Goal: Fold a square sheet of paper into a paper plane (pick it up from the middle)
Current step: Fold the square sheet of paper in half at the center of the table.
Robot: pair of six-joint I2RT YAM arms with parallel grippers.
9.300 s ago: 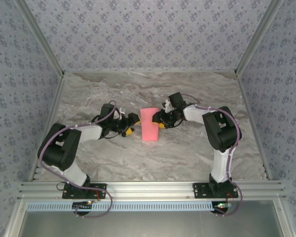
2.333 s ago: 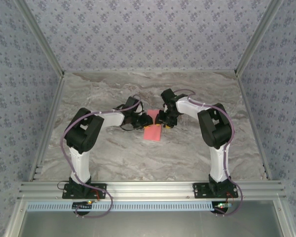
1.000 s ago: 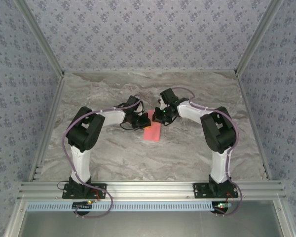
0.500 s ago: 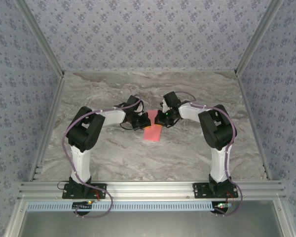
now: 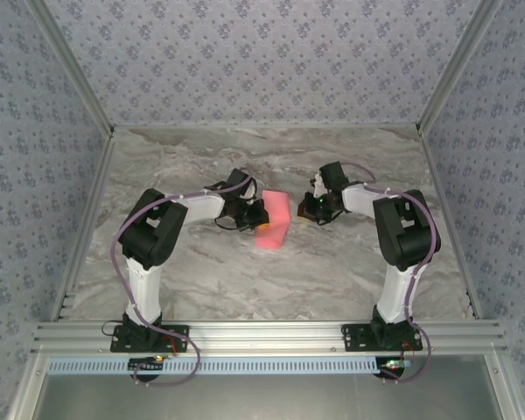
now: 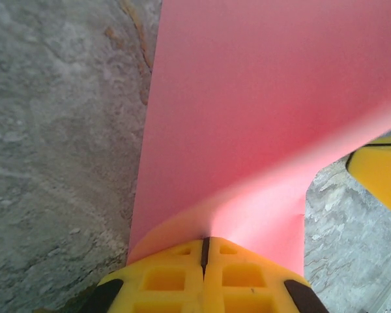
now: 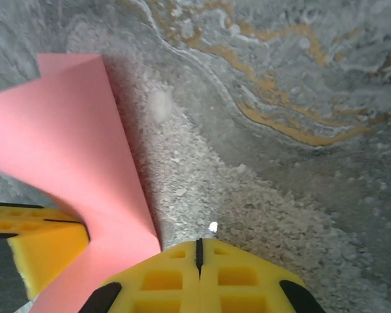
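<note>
1 square sheet of paper (image 5: 273,220), folded; long axis crosswise to left gripper (image 6: 205,242), which pinches its edge. Right gripper (image 7: 197,244) clenched, empty, sheet at its left.

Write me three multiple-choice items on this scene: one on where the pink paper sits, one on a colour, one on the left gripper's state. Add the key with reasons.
1. Where on the grey marbled table is the thin salmon-pink creased paper sheet?
A. Mid-table, between the two arms' tips
B. In the far right corner
C. On the near rail

2. What colour are the fingers of the left gripper?
A. Blue
B. Yellow
C. White

3. What is the left gripper's state?
A. Open above the sheet
B. Shut on the sheet
C. Shut, well away from the sheet

Key:
1 A: the top view shows the sheet mid-table, at the left gripper's tip, with the right gripper just to its other side.
2 B: the left wrist view shows yellow moulded fingers.
3 B: there the fingers meet at a seam and the sheet rises from between them.
</note>
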